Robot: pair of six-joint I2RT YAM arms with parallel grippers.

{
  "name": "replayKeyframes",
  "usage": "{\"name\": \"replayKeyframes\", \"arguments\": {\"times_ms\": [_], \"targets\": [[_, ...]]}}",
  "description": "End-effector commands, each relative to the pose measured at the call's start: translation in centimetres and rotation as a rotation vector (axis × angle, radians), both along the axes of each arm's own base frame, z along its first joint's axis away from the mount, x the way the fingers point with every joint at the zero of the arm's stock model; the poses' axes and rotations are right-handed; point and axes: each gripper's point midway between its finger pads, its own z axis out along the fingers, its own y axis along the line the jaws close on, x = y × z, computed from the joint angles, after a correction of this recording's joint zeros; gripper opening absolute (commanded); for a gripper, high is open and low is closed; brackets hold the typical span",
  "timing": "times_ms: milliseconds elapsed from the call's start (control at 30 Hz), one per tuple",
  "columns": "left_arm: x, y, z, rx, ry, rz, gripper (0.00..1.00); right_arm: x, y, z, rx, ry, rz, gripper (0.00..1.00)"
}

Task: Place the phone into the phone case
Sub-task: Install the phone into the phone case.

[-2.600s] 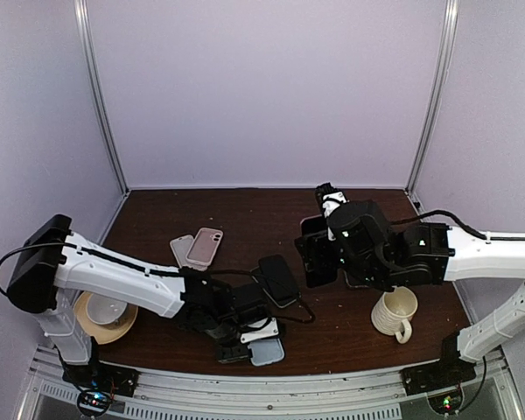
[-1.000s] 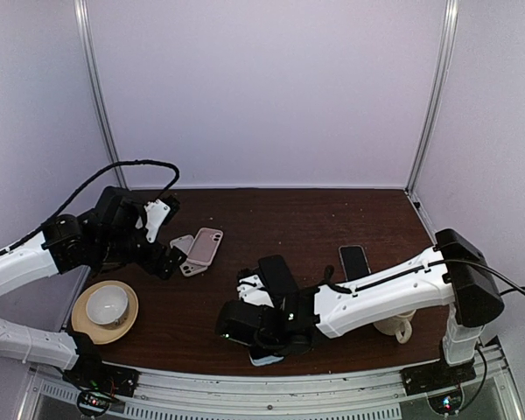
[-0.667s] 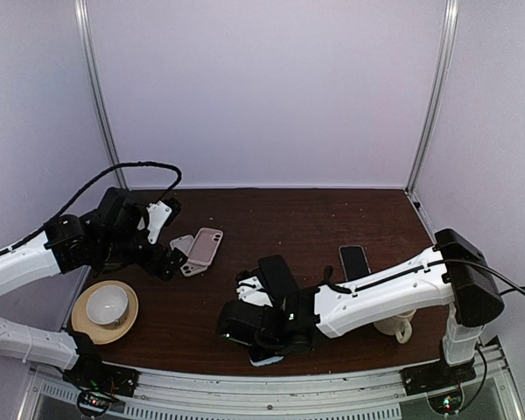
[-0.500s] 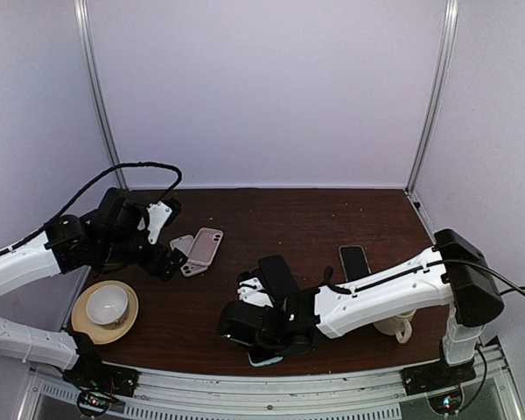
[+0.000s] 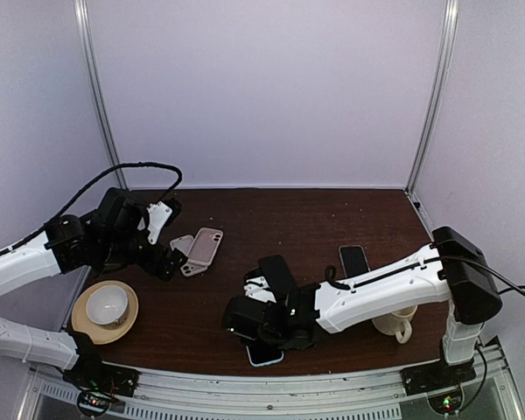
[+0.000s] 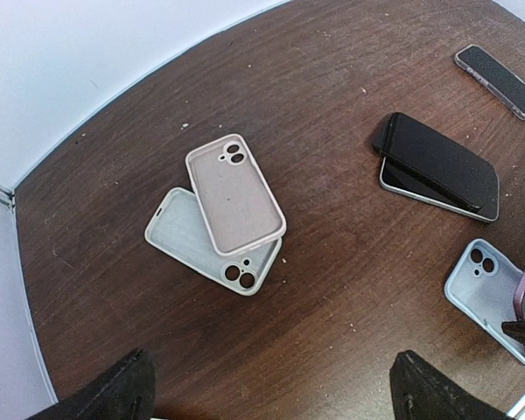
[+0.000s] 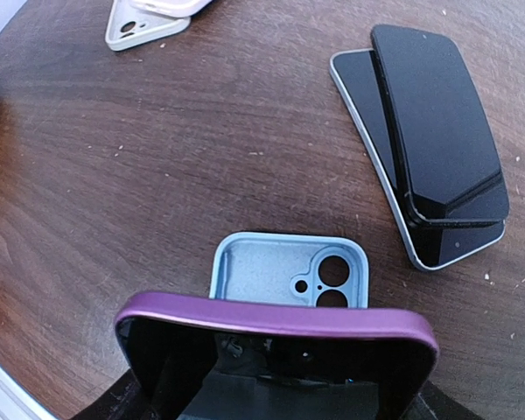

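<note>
Just ahead of the right hand (image 7: 276, 389), which grips the purple phone (image 7: 276, 346), the blue case (image 7: 267, 267) lies open on the desk (image 7: 114, 175). Phone's not in yet, and the left hand (image 6: 271, 385) hangs wide, empty.

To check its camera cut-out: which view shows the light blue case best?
The right wrist view: the light blue case lies close, inside up, with the cut-out clear. The left wrist view shows it small at the frame edge; the top external view shows it only partly, below the arm.

No legible txt, logos or nos. anywhere: pale-blue plastic phone case (image 7: 284, 267), purple-rimmed glossy black phone (image 7: 276, 317), stacked black slab phones (image 7: 433, 122) & dark wood counter (image 7: 157, 157) all show plain, unmarked surfaces.
</note>
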Motion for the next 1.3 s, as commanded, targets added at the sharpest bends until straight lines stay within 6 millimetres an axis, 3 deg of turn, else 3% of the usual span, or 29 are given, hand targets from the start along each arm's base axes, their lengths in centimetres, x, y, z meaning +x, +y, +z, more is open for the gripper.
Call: {"name": "replayKeyframes", "arguments": {"times_ms": [0, 300, 467, 667, 1000, 1267], "targets": [[0.6, -0.4, 0.3, -0.016, -0.024, -0.002, 0.98, 0.1, -1.5, -2.3, -0.038, 0.055, -0.067, 0.05], [0.6, -0.4, 0.2, -0.013, -0.023, -0.003, 0.97, 0.5, -1.4, -2.6, -0.085, 0.036, -0.032, 0.23], [0.6, -0.4, 0.2, -0.012, -0.023, -0.004, 0.97, 0.6, -1.5, -3.3, -0.096, 0.048, -0.028, 0.45], [0.6, -0.5, 0.3, -0.015, -0.024, -0.006, 0.97, 1.0, -1.3, -3.5, -0.101, 0.044, -0.03, 0.6], [0.5, -0.5, 0.5, -0.017, -0.028, -0.01, 0.98, 1.4, -1.6, -3.7, -0.11, 0.042, -0.043, 0.66], [0.5, -0.5, 0.5, -0.02, -0.029, -0.011, 0.98, 1.6, -1.7, -3.1, -0.087, 0.035, -0.067, 0.62]]}}
